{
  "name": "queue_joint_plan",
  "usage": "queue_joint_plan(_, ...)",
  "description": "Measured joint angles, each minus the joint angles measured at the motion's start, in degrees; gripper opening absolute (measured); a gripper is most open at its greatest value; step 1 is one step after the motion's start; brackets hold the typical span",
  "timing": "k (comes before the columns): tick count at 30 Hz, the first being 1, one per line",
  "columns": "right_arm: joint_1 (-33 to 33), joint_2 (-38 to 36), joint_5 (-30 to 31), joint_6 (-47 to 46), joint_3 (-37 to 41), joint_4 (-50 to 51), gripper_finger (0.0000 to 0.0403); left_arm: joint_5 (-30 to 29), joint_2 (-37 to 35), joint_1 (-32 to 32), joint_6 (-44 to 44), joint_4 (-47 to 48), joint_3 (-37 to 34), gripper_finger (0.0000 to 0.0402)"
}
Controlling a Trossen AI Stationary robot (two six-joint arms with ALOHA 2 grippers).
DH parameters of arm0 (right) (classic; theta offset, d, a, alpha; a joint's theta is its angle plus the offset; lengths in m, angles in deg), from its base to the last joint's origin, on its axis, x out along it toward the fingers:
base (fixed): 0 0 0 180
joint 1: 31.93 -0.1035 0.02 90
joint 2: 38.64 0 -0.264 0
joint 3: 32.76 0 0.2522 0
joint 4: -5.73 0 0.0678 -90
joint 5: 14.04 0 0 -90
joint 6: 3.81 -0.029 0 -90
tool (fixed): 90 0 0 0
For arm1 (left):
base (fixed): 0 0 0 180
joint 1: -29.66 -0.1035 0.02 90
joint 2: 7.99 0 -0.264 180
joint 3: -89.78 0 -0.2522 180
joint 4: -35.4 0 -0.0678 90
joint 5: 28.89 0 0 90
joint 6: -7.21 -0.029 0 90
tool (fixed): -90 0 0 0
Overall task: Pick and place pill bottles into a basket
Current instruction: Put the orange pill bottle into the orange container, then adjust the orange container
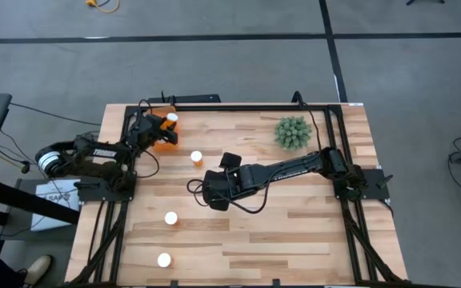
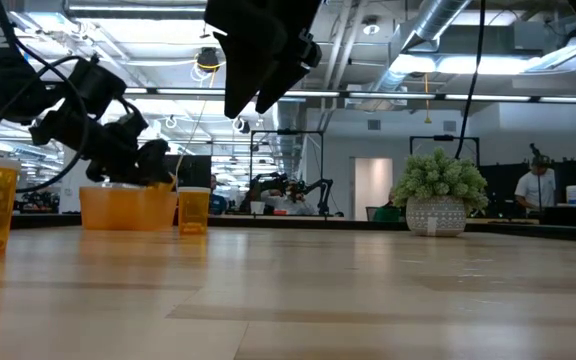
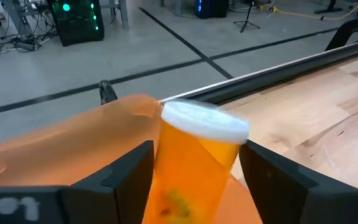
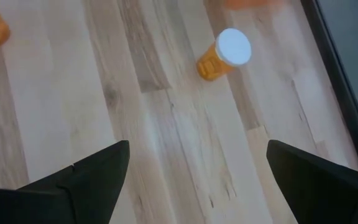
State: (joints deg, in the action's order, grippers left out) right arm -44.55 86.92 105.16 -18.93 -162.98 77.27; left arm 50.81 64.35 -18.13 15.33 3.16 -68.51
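My left gripper (image 3: 196,155) hangs over the orange basket (image 1: 165,141) at the table's far left. A pill bottle (image 3: 188,168), orange with a white cap, leans tilted between its parted fingers, above the basket's inside. My right gripper (image 1: 213,194) hovers open over the middle of the table with nothing between its fingers. Three more pill bottles stand upright on the wood, one (image 1: 196,158) next to the basket, one (image 1: 170,218) nearer the front, and one (image 1: 164,260) close to the front edge. My left gripper has the tilted bottle between its two fingers, which come at it nearly level from the table's left. Orange shows between the bottle's lower body and one finger (image 3: 272,180). Whether the other finger (image 3: 129,180) touches the bottle's side I cannot tell.
A green spiky plant in a pale pot (image 1: 292,133) stands at the far right of the table. A black frame rail (image 3: 278,71) runs along the far edge behind the basket. Bare wood (image 1: 294,232) lies in front of my right arm.
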Motion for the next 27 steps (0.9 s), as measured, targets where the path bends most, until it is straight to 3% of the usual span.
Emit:
queue_joint_plan(10, 0.0, 0.0, 0.9, 0.0, 0.0, 0.2, 0.0372, 1.3, 0.0, 0.0, 0.0, -0.1, 0.0, 0.0257)
queue_joint_plan(17, 0.3, 0.0, 0.9, 0.5, 0.0, 0.3, 0.0372, 8.6, -1.6, 0.0, 0.0, -3.9, 0.0, 0.0257)
queue_joint_plan(23, 0.8, 0.0, 0.9, 1.5, 0.0, 0.5, 0.0372, 12.5, -9.6, 0.0, -0.1, -1.9, 0.0, 0.0258)
queue_joint_plan(27, 0.8, 0.0, 0.9, 1.8, 0.0, 0.6, 0.0372, 18.9, -19.2, 0.7, 0.3, 3.6, 0.0, 0.0258)
